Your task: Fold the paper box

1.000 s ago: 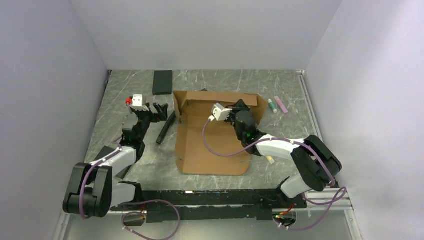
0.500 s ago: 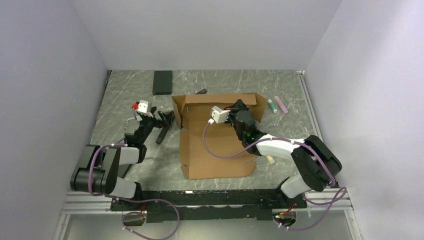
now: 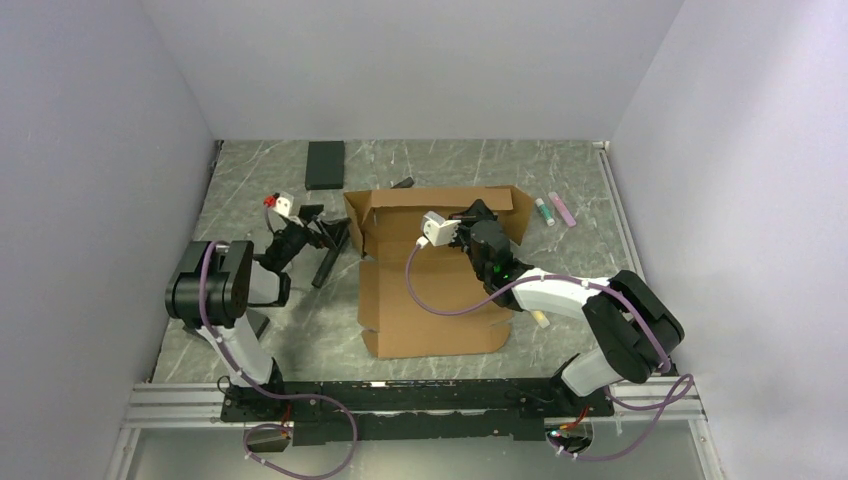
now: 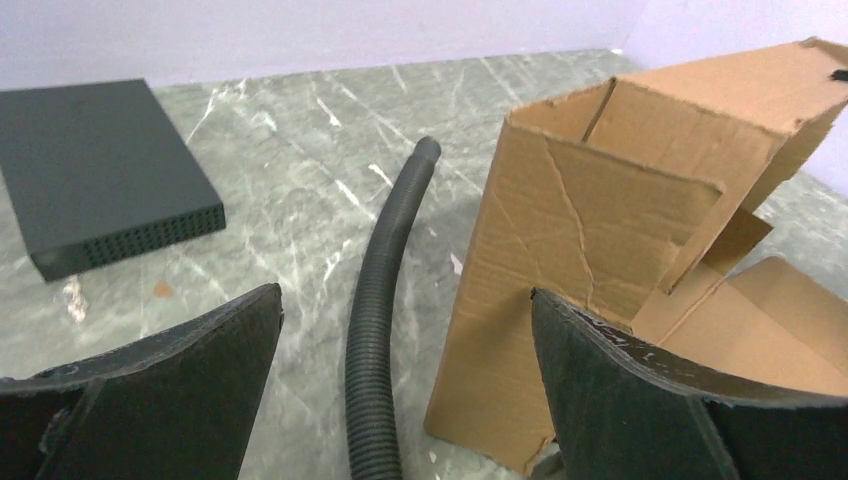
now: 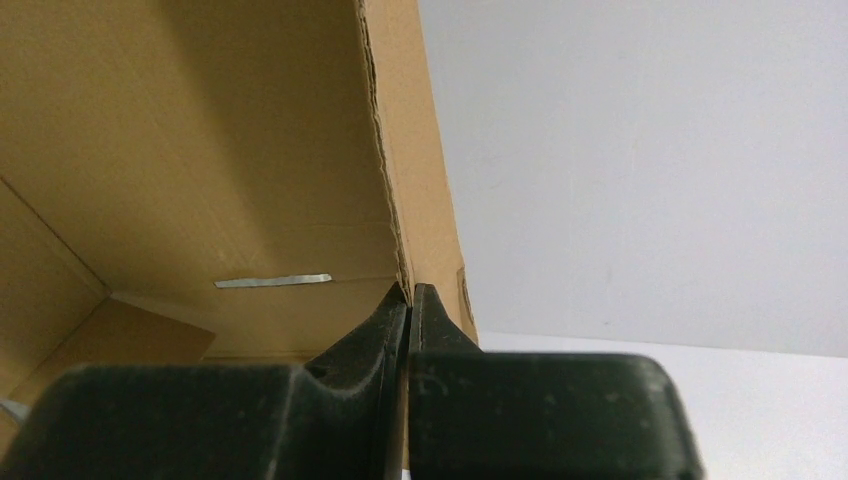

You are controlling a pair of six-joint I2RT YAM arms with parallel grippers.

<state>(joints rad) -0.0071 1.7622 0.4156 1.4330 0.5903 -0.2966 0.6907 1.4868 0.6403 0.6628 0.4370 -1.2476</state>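
Mid-table, between the arms, sits the box [image 3: 430,290]: plain brown corrugated card, partly set up. Its wide base panel lies flat on the table [image 3: 560,300], with small tabs along the near edge. The far wall stands up, and so does the left side wall. From the left wrist I see that side wall [image 4: 560,250] upright with rough die-cut edges, a crease running down its face and an inner flap leaning in behind it. From the right wrist I see the inside of the far wall, with a thin pale slot cut low in it.

Right gripper [image 3: 478,212] is over the box at the far wall's top edge. Its fingers are pressed together on that edge [image 5: 410,295], and the card runs down between them.

Left gripper [image 3: 325,232] is low over the table just left of the box, spread wide and holding nothing [image 4: 405,298]. A black ribbed hose [image 4: 385,280] lies between its fingers, beside the box's left wall.

A black block [image 3: 325,164] rests at the far left, apart from the box. Two small markers [image 3: 553,210] lie off the far right corner.
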